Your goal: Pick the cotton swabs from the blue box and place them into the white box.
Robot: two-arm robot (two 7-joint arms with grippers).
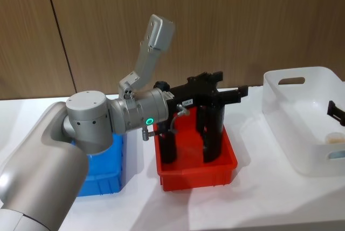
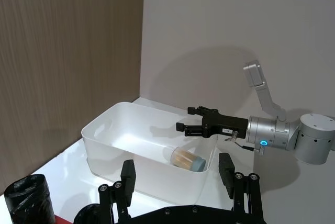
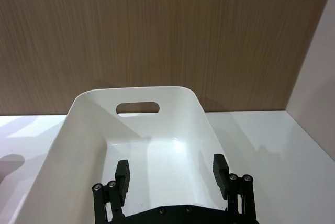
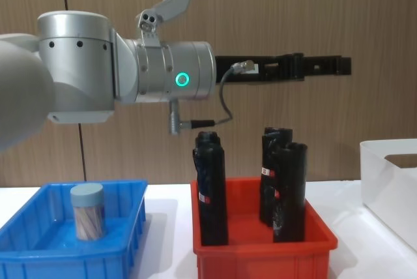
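Left pincer and right pincer released; chest view catches cotton swabs in blue box.

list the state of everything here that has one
left gripper: open, empty, in the air above the red bin
right gripper: open, empty, over the white box
cotton swab jar in blue box: upright, lid on
cotton swab jar in white box: on its side
black tubes: three, upright in red bin

My left gripper hangs high, fingers spread, empty, well short of the white box; my right gripper hovers above that box, spread too.
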